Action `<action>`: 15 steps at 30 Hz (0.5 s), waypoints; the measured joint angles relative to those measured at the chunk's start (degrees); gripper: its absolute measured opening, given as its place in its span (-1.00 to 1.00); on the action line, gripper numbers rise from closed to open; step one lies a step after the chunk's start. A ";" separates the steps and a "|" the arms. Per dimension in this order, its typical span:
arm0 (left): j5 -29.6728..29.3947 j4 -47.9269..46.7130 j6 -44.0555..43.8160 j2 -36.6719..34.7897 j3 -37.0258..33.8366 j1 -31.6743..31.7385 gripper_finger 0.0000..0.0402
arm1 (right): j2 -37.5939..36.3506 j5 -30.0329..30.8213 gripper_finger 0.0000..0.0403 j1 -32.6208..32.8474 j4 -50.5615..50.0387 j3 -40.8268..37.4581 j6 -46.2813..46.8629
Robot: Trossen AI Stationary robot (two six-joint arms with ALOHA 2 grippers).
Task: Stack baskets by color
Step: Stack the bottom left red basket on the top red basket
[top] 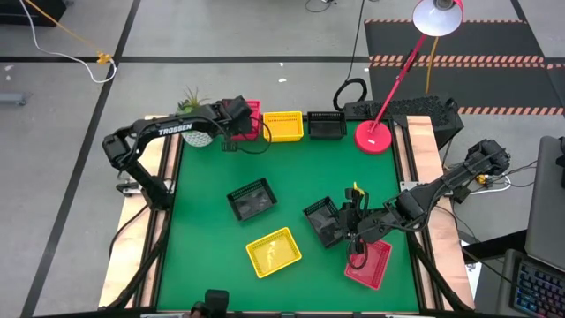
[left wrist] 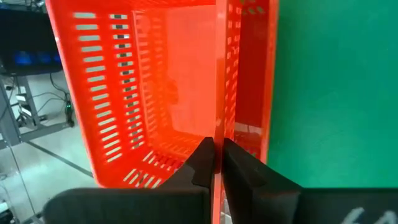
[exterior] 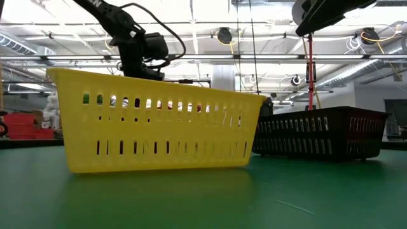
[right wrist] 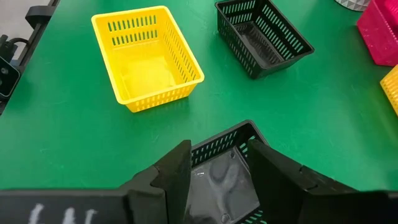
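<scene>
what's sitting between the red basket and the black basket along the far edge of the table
A yellow basket sits between the red basket and the black basket, shown in the high view.

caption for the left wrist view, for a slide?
Left end effector shut on the slotted wall of the red plastic mesh basket, above the green table mat.

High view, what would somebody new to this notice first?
Probably the colored baskets scattered over the green table: a red basket, yellow basket and black basket lined up along the far edge. The left gripper is shut on the red basket's wall there. Nearer the front, the right gripper hovers part open above another black basket, beside a loose yellow one.
</scene>
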 joint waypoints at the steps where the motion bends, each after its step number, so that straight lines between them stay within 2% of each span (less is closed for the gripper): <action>1: 0.15 0.02 -0.04 0.00 0.00 0.00 -0.94 | 0.00 0.00 -0.25 -0.02 0.00 0.00 0.00; 5: 0.49 0.00 -0.08 0.00 0.00 -0.09 -0.97 | 0.00 0.00 -0.25 -0.02 0.00 0.00 0.00; 11: 0.63 -0.01 -1.24 0.00 0.00 -1.16 -0.85 | 0.01 0.02 -0.25 -0.01 -0.01 0.00 -0.04; 15: 1.73 -0.07 -1.99 0.00 0.00 -1.35 -0.87 | 0.02 0.02 -0.25 0.00 0.00 0.00 -0.17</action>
